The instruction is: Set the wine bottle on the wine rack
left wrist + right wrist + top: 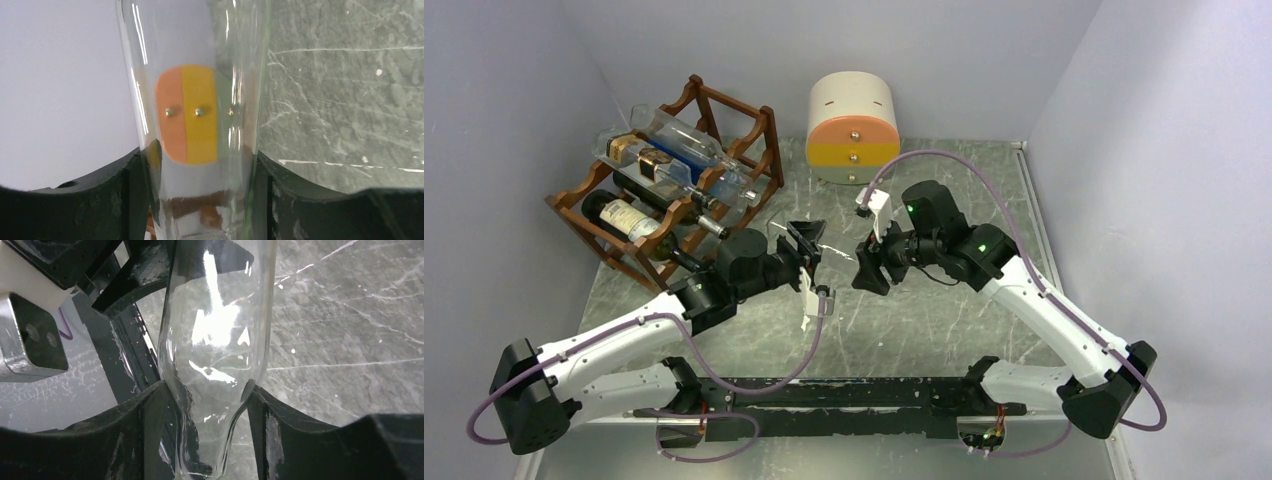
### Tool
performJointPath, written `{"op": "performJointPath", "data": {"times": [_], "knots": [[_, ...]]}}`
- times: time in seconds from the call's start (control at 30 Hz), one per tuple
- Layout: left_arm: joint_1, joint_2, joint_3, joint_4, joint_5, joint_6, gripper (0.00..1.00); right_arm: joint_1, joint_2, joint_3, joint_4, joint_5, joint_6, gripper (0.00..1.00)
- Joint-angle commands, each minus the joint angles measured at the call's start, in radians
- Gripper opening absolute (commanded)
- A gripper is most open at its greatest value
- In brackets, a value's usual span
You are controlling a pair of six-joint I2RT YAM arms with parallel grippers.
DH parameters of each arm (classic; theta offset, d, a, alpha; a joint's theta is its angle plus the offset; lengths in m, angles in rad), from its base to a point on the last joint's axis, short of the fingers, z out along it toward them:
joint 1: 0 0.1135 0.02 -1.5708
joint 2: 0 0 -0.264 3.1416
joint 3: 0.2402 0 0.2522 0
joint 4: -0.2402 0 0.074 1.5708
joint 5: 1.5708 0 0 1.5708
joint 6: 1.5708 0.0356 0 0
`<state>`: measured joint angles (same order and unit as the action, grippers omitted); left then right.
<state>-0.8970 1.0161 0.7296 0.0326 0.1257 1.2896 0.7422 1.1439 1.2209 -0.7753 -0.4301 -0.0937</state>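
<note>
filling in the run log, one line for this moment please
left claw: shut on clear wine bottle | right claw: around shoulder, grip unclear | wine rack: bottle not yet placed

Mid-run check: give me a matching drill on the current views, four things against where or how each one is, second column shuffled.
1 wine rack
2 drawer box
3 clear bottle
4 left gripper

A shut on the clear bottle
B back of the table, by the wall
C mid-table, off the rack
D far left, holding other bottles

Pairs: 1-D, 2-B, 3-C, 4-A
</note>
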Motion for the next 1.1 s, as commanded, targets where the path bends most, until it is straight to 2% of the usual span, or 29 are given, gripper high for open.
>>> {"op": "performJointPath", "data": {"times": [0.0,0.17,0.37,0.43,0.53,0.67,0.77,0.87,0.93,0.97,1.07], "knots": [[-0.034,-0.014,0.021,0.210,0.109,0.108,0.08,0.032,0.022,0.034,0.098,-0.075,-0.003,0.63],[-0.049,0.002,0.040,0.228,0.099,0.184,0.07,0.037,0.054,0.058,0.078,-0.031,0.002,0.64],[-0.050,0.012,0.058,0.232,0.111,0.194,0.07,0.047,0.074,0.049,0.089,-0.025,0.008,0.64],[-0.049,0.013,0.057,0.242,0.094,0.183,0.08,0.050,0.076,0.039,0.097,-0.025,0.013,0.61],[-0.050,0.019,0.075,0.230,0.061,0.136,0.09,0.053,0.079,0.029,0.102,-0.013,0.019,0.39],[-0.049,0.020,0.082,0.233,0.032,0.081,0.14,0.056,0.069,0.016,0.121,0.029,0.037,0.00],[-0.049,0.019,0.090,0.225,0.025,0.037,0.27,0.056,0.055,0.015,0.147,0.078,0.064,0.00],[-0.049,0.020,0.093,0.213,0.016,-0.016,0.50,0.057,0.042,0.025,0.165,0.125,0.085,0.00],[-0.049,0.018,0.087,0.210,0.004,-0.033,0.61,0.057,0.026,0.030,0.180,0.163,0.101,0.00],[-0.050,0.018,0.084,0.210,-0.001,-0.035,0.95,0.056,0.017,0.031,0.188,0.178,0.108,0.00],[-0.049,0.018,0.086,0.191,-0.012,-0.040,0.96,0.056,-0.005,0.032,0.209,0.231,0.134,0.00]]}}
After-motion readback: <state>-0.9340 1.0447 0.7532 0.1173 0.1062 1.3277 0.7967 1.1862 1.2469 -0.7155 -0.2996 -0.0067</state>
